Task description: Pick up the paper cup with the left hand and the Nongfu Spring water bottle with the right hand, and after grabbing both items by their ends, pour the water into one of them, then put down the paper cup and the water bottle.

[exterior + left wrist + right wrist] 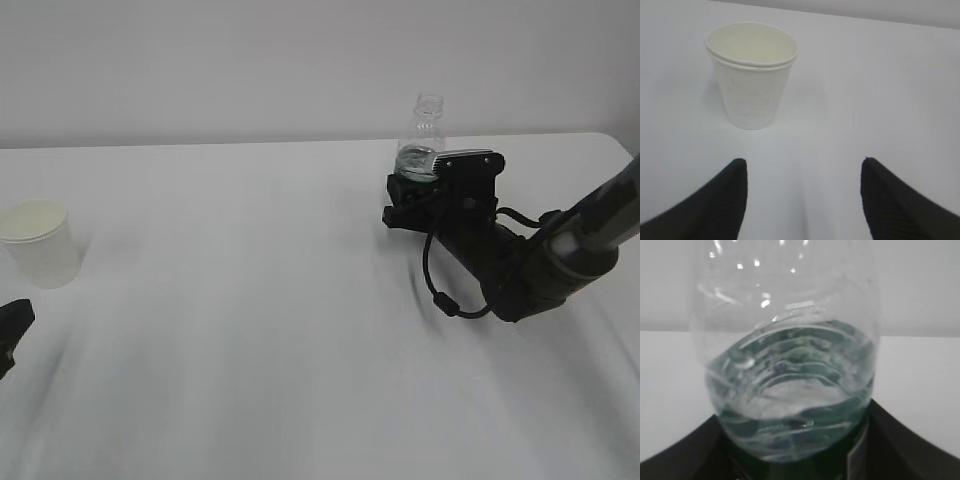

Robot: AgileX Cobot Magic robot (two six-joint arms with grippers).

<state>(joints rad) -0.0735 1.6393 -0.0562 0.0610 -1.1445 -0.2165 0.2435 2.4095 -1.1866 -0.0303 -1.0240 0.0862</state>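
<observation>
Right hand (pixel 400 200) fingers flank the Nongfu Spring water bottle (pixel 424 140) at desk (pixel 260 300) 1 o'clock; grip unclear, seat low. Left hand (pixel 802 200) fingers spread, paper cup (pixel 752 75) at 11 o'clock, apart: shift left, then advance.

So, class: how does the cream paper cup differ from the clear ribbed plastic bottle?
The cream paper cup is opaque and short; the clear ribbed plastic bottle is see-through and taller. The cup looks empty and stands free; the bottle holds water and sits between the right tool's jaws. Both stand upright and uncovered.
</observation>
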